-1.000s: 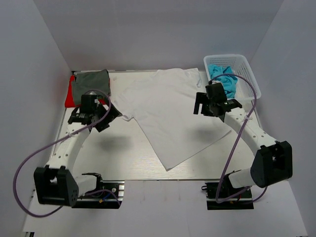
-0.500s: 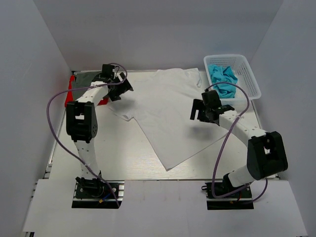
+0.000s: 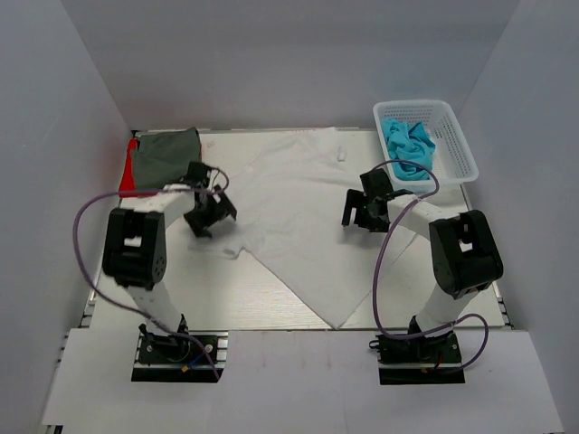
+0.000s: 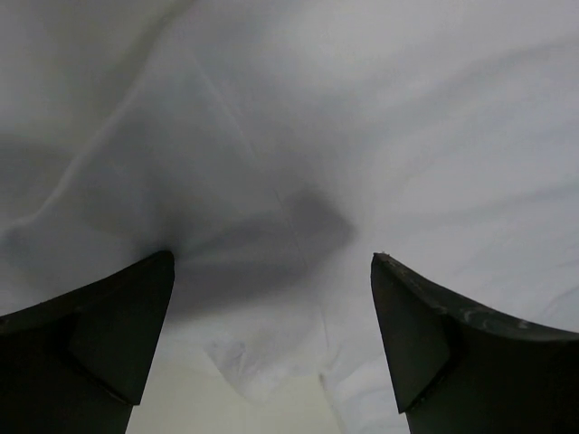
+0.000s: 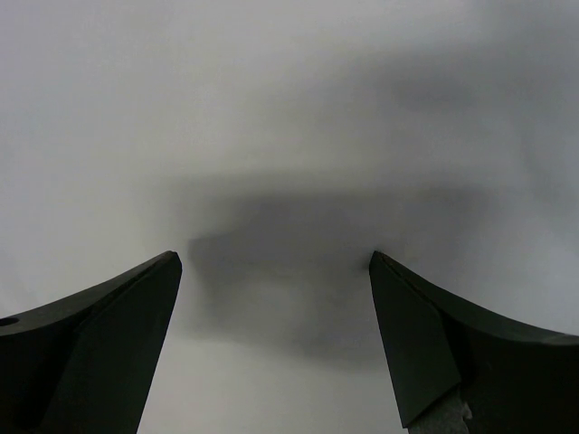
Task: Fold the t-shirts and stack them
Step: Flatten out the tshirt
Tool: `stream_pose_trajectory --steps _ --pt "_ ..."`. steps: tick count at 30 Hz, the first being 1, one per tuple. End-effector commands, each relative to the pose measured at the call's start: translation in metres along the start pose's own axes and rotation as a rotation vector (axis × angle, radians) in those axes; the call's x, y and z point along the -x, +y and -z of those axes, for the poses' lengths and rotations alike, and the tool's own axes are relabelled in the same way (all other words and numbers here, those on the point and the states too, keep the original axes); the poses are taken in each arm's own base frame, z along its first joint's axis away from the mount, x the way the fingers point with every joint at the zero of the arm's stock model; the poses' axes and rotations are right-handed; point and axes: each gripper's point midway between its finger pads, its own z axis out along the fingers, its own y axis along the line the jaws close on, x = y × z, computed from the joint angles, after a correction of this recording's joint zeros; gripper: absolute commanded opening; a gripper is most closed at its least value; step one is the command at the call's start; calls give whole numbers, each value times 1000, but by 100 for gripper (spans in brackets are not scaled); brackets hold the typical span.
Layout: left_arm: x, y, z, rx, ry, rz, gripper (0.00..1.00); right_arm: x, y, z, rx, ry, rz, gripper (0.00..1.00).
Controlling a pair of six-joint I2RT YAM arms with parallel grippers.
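White soft-cloth short-sleeved t-shirt now lies turned slightly counterclockwise on the pale table, and my left pincer and right pincer, both released and empty, have dropped low over it, so folding can probably begin.

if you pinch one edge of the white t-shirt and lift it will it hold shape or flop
Probably floppy: the white t-shirt lies flat with soft creases and a rumpled sleeve, so a lifted edge would likely drape. Its fine wrinkles suggest thin, light cloth. Pushed over the table, it would probably bunch rather than slide whole.
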Motion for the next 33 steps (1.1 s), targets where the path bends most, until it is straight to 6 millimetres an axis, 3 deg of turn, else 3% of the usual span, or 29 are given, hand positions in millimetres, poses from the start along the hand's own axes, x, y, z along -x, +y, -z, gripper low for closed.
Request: stream_pose_trajectory --steps 1,2,3,4,5,7,9,11,13,14,16,17,19,20,21,22,24,25,26,28,29,30,32,33 --pt "-98 99 16 285 161 82 100 26 32 2 137 -50 5 90" --pt "-107 105 34 276 127 98 100 29 33 0 138 -58 18 90" --pt "-142 135 40 349 172 145 100 29 42 1 180 -59 29 90" --pt "-167 148 56 338 192 151 100 30 44 1 200 -58 37 90" --pt "-180 141 63 285 213 195 100 29 48 2 220 -55 39 90" --pt "-184 112 72 65 203 169 100 32 57 4 258 -70 77 90" --pt "-168 76 98 -165 104 141 100 39 63 8 285 -94 112 90" --pt "-129 52 132 -263 -64 104 100 47 68 13 294 -114 133 90" --pt "-102 41 158 -303 -195 47 100 57 74 22 305 -152 167 90" --pt "-78 32 179 -318 -292 34 100 59 76 26 313 -168 165 90" --pt "-58 21 190 -330 -356 -16 100 67 75 37 311 -224 150 90" --pt "-41 12 191 -314 -385 -19 100 69 72 39 302 -233 139 90" --pt "-26 6 186 -281 -388 -45 100 76 65 43 253 -250 122 90" --pt "-14 -6 195 -286 -399 -56 100 75 65 45 241 -233 123 90" --pt "-13 -2 177 -219 -331 -49 100 81 51 41 164 -250 107 90" --pt "3 -8 186 -208 -352 -38 100 85 51 42 154 -252 103 90" --pt "14 -24 174 -223 -352 -60 100 85 51 40 145 -242 102 90" --pt "22 -33 181 -258 -383 -72 100 85 52 38 146 -237 96 90" --pt "31 -39 167 -265 -382 -80 100 83 50 35 136 -224 84 90" --pt "44 -50 162 -265 -383 -94 100 84 50 27 123 -210 75 90" --pt "51 -48 140 -207 -364 -88 100 84 47 24 113 -200 67 90" --pt "61 -50 143 -164 -359 -82 100 86 49 25 114 -201 70 90" --pt "68 -54 128 -126 -323 -121 100 86 51 19 108 -193 83 90" --pt "77 -58 110 -102 -315 -133 100 87 49 15 104 -189 79 90"
